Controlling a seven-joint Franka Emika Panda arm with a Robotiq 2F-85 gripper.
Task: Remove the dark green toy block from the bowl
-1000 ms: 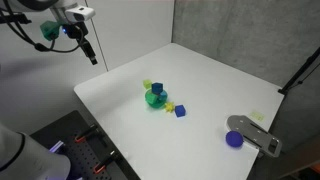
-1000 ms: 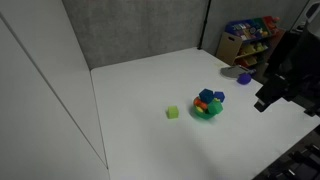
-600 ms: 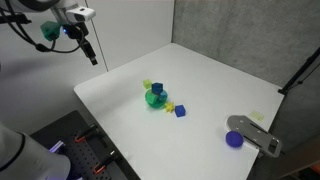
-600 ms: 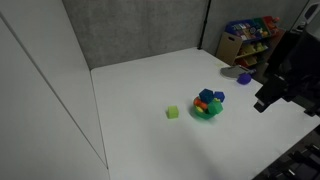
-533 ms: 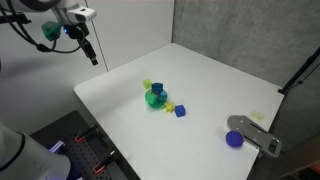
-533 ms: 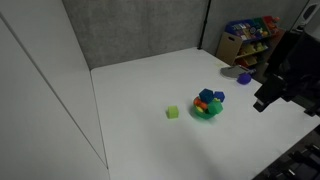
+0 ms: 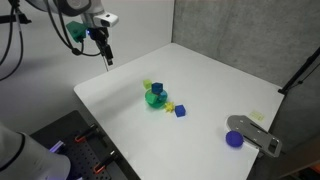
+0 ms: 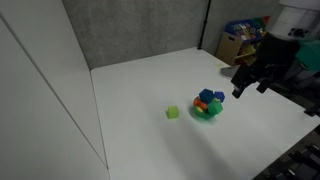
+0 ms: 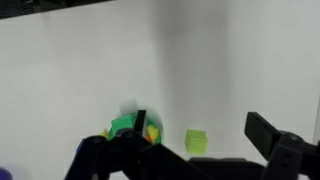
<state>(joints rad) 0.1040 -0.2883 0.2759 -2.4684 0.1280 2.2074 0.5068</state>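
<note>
The teal-green bowl stands near the middle of the white table, and it also shows in an exterior view and blurred in the wrist view. It holds small toy pieces. The dark green toy block rests on the bowl, and I can pick it out. My gripper hangs open and empty above the table, well short of the bowl. It also shows in an exterior view and in the wrist view.
A yellow-green cube lies apart from the bowl and shows between my fingers in the wrist view. A blue cube and a yellow star lie beside the bowl. A purple-blue ball and a grey object sit near one table corner.
My arm has swung in from the table's edge toward the bowl. The gripper is now over the table. The cubes and the bowl have not moved.
</note>
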